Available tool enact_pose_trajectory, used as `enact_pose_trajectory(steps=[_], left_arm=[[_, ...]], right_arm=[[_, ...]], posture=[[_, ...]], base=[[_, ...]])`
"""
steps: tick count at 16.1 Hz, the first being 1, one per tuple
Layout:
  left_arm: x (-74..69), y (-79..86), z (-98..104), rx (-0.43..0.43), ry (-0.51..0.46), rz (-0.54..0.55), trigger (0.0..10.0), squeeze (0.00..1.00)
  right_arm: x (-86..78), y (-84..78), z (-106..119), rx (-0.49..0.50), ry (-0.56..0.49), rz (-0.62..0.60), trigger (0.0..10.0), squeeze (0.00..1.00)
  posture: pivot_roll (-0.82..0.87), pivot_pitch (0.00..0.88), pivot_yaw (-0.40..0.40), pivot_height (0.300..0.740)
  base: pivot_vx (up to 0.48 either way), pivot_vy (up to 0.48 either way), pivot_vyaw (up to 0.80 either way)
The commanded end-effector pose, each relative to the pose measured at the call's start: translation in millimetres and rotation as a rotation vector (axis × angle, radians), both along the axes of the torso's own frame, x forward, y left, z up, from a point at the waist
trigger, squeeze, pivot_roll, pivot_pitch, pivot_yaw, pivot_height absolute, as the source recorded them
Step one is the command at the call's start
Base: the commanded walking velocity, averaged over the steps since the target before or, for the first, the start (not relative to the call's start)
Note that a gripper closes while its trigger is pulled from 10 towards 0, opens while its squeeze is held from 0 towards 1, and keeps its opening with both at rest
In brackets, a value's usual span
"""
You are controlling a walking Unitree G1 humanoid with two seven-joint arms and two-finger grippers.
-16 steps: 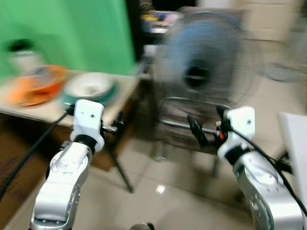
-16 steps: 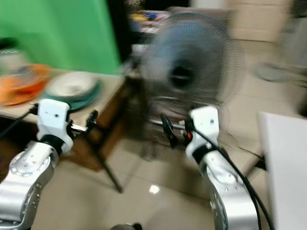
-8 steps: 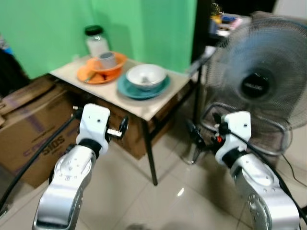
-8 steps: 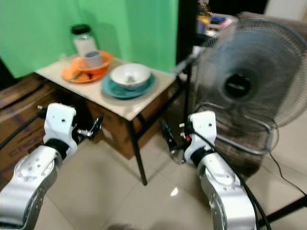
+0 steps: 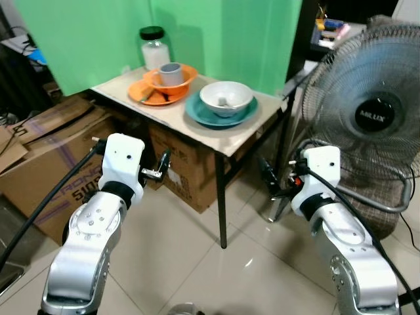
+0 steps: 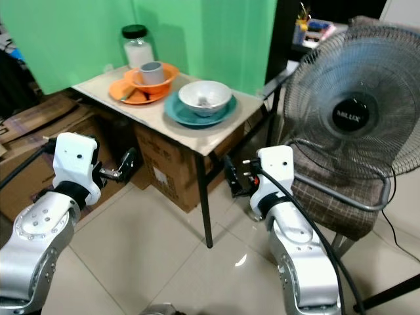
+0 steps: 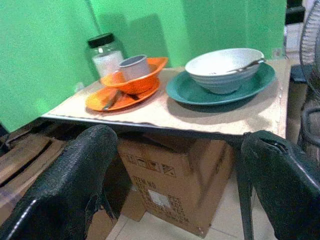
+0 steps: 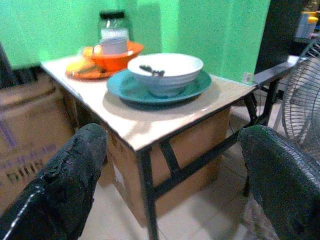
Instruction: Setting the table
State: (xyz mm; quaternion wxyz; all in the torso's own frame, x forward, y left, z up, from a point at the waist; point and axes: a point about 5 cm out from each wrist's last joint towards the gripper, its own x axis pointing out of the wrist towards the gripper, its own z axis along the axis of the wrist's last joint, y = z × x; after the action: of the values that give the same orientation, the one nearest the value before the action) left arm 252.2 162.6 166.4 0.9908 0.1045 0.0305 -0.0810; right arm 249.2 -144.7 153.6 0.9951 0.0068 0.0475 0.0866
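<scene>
A small beige-topped table (image 5: 197, 129) stands ahead against a green backdrop. On it a white bowl (image 5: 226, 98) with a spoon inside rests on a teal plate (image 5: 197, 115). Behind that, a grey cup (image 5: 170, 73) sits in an orange bowl (image 5: 188, 73) on an orange plate (image 5: 140, 96), beside a black-lidded glass jar (image 5: 154, 49). My left gripper (image 5: 164, 165) is open, in front of the table and above its top. My right gripper (image 5: 269, 176) is also open, near the table's right leg. Both hold nothing.
A large standing fan (image 5: 371, 118) sits on a chair with a plaid cushion (image 5: 387, 197) to the right. Cardboard boxes (image 5: 56, 167) lie at the left, and another box (image 5: 190, 164) sits under the table. Tiled floor (image 5: 197, 275) lies between me and the table.
The camera has swung left and steadied, so the table sits nearer the middle and the fan at the right. Both arms keep the same pose, grippers still open.
</scene>
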Motion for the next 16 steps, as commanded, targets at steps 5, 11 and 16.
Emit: enact_pose_trajectory(steps=[5, 11, 16], left_arm=[[-13.4, 15.4, -18.3, -0.044, 0.016, 0.049, 10.0, 0.0], [-11.3, 11.3, -12.7, -0.037, -0.014, 0.033, 10.0, 0.0], [-11.3, 12.5, -11.6, -0.022, -0.011, 0.022, 10.0, 0.0]], right_arm=[[-4.9, -24.3, -4.7, -0.02, -0.001, -0.063, 10.0, 0.0], [2.0, -1.0, -2.6, -0.01, -0.011, 0.069, 10.0, 0.0], [3.7, 0.5, -5.2, 0.02, 0.013, 0.06, 10.0, 0.0]], posture=[[0.15, 0.0, 0.054, 0.74], [0.17, 0.0, 0.036, 0.74], [0.17, 0.0, 0.042, 0.74]], base=[[0.0, 0.0, 0.0], [0.12, 0.0, 0.53], [0.241, 0.0, 0.0]])
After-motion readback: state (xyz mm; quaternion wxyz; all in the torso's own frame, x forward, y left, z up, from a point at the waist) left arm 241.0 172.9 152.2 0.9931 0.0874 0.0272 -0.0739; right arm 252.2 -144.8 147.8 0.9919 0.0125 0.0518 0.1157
